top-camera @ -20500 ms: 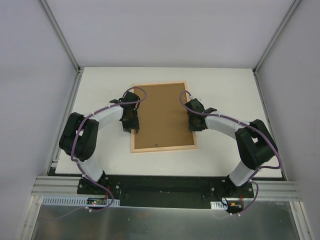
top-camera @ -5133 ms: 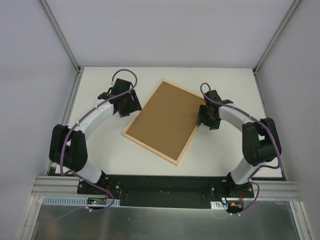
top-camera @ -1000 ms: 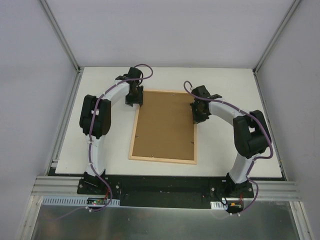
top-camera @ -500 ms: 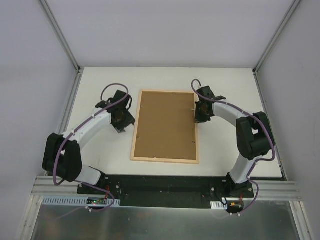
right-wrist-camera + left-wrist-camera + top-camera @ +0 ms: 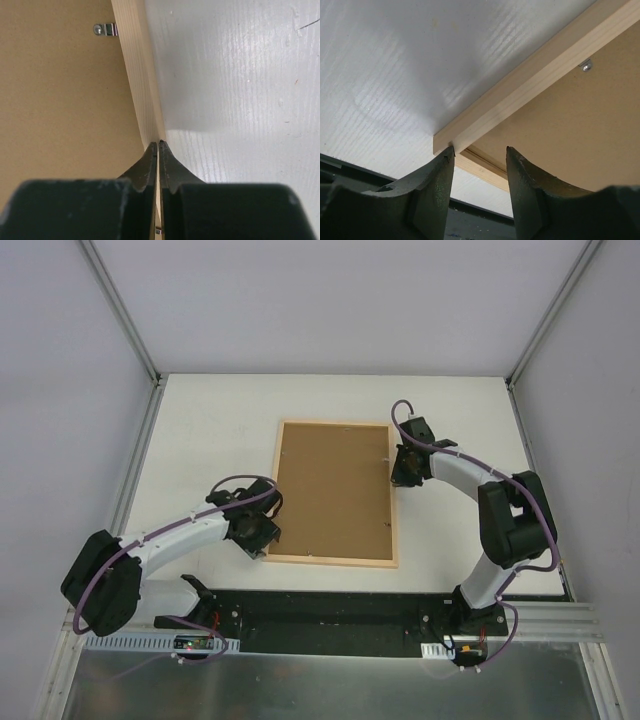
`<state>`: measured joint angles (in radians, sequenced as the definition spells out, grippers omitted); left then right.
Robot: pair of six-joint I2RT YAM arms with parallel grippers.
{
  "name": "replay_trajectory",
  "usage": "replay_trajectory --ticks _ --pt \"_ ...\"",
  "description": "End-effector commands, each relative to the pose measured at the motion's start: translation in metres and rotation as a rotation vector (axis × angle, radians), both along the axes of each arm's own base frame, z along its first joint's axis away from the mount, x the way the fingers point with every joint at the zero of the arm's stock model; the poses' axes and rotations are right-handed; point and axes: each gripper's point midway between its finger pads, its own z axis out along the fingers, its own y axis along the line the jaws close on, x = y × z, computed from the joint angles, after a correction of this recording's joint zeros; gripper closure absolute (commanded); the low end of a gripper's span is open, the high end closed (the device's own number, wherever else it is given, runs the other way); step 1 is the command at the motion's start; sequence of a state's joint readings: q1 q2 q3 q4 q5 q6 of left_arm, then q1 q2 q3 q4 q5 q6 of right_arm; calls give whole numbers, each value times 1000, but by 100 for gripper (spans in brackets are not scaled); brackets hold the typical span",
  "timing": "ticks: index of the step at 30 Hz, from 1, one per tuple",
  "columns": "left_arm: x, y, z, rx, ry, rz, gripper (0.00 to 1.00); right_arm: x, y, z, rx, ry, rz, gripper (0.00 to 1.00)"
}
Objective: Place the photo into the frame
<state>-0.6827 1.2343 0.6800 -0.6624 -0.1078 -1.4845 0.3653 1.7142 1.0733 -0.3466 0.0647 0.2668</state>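
Note:
The frame (image 5: 271,490) lies face down in the middle of the table, with the brown backing board (image 5: 332,490) facing up inside its light wood strips. The photo is not in view. My left gripper (image 5: 262,540) is open at the frame's near left corner. In the left wrist view its jaws (image 5: 480,152) straddle that corner of the wood strip (image 5: 530,75) without closing on it. My right gripper (image 5: 398,472) is shut and empty. Its tips (image 5: 158,144) rest against the outer side of the frame's right strip (image 5: 135,75).
Small metal clips (image 5: 105,30) hold the backing board (image 5: 60,100); another clip (image 5: 586,65) shows in the left wrist view. The white table (image 5: 200,430) ends at a black rail (image 5: 330,605) just in front of the frame. Grey walls stand on three sides.
My left arm has swung from the frame's left side down to its near left corner. The frame has shifted slightly. My right gripper stays at the right strip.

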Motion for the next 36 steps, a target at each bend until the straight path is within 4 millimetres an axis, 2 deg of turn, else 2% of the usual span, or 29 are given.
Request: replay_trajectory --ticks 1,12,20,30,36 --pt "-13 -6 -7 -8 55 88 56 -25 -8 -17 -41 103 -15 100" --pt "-21 -14 -2 -46 46 50 61 -23 -6 -21 -48 115 -8 100" --pt "-37 -15 -9 -36 78 33 62 -23 -6 -20 -53 115 -8 100" --pt "-30 -27 -5 -32 70 14 61 -24 -5 -18 -51 113 -1 100" --pt "-38 -27 -12 -11 99 10 61 -23 -3 -19 -50 111 0 100"
